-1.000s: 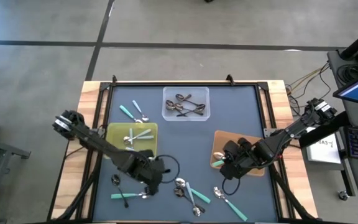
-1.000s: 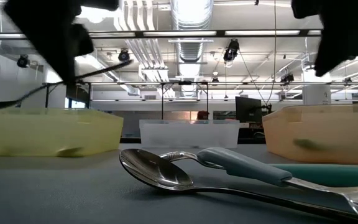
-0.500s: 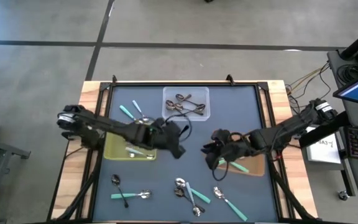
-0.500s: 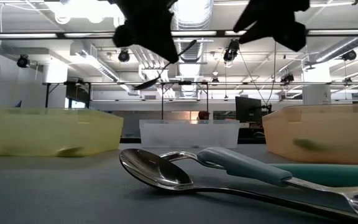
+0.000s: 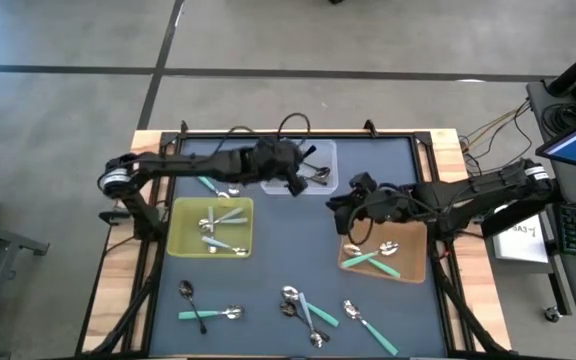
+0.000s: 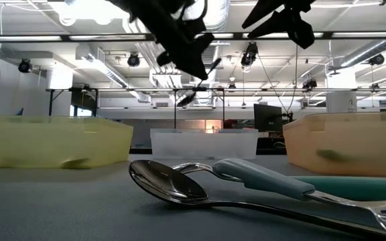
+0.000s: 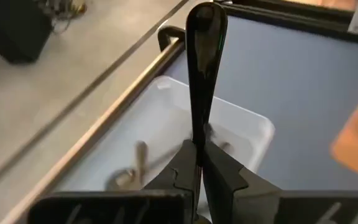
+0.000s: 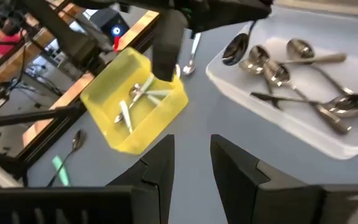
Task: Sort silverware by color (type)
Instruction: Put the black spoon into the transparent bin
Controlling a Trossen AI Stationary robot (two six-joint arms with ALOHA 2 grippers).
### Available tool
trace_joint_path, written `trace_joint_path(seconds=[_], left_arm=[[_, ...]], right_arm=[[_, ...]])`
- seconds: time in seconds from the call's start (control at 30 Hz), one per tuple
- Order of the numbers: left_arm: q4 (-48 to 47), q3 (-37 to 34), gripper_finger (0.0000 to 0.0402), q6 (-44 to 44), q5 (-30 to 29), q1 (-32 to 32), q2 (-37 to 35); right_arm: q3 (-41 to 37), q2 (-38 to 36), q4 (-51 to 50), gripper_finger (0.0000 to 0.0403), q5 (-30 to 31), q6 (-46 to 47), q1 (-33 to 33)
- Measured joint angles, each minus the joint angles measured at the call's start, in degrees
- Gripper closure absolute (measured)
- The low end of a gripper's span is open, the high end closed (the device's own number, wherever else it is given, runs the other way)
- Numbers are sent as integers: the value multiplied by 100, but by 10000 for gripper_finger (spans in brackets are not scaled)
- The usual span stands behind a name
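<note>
On the left of the dark mat, a yellow tray (image 5: 181,240) is holding a few pale-blue-handled spoons (image 5: 218,219). Behind the centre, a clear tray (image 5: 269,184) is holding several all-metal spoons (image 8: 272,70), and the left gripper (image 5: 298,180) is hovering over it, pinching a dark spoon (image 7: 204,59). On the right, an orange-brown tray (image 5: 414,268) is holding two teal-handled utensils (image 5: 376,258); the right gripper (image 5: 340,207) is hanging beside it, fingers apart, empty.

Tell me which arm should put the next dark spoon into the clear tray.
Left. Its end effector is shut on a dark spoon and hangs right over the clear tray. The right end effector is open and empty, out over the mat between the trays.
</note>
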Motion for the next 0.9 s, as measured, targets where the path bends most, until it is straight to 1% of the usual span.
trace_joint_path(seconds=[0.13,0.3,0.37,0.47,0.57,0.73,0.8,0.83,0.9], left_arm=[[204,0,401,994,443,443,283],[95,50,401,1592,611,776,743],[101,149,401,1620,638,807,851],[-245,368,390,1629,651,804,981],[-743,661,367,1633,661,798,1068],[-1183,1066,322,1635,654,817,1225],[-1626,1219,305,1515,672,817,1262],[-1834,1310,298,1395,725,813,1262],[-2245,1449,288,1140,1099,798,1221]], right_arm=[[0,-21,-12,307,1,-222,-242],[0,27,-53,307,2,-322,-506],[0,49,-65,307,2,-422,-602],[0,59,-70,307,4,-655,-715],[0,62,-123,307,4,-663,-800],[0,62,-270,307,3,-632,-832],[0,64,-318,307,-4,-610,-831],[0,66,-330,307,-8,-610,-829],[0,66,-362,307,-21,-609,-821]])
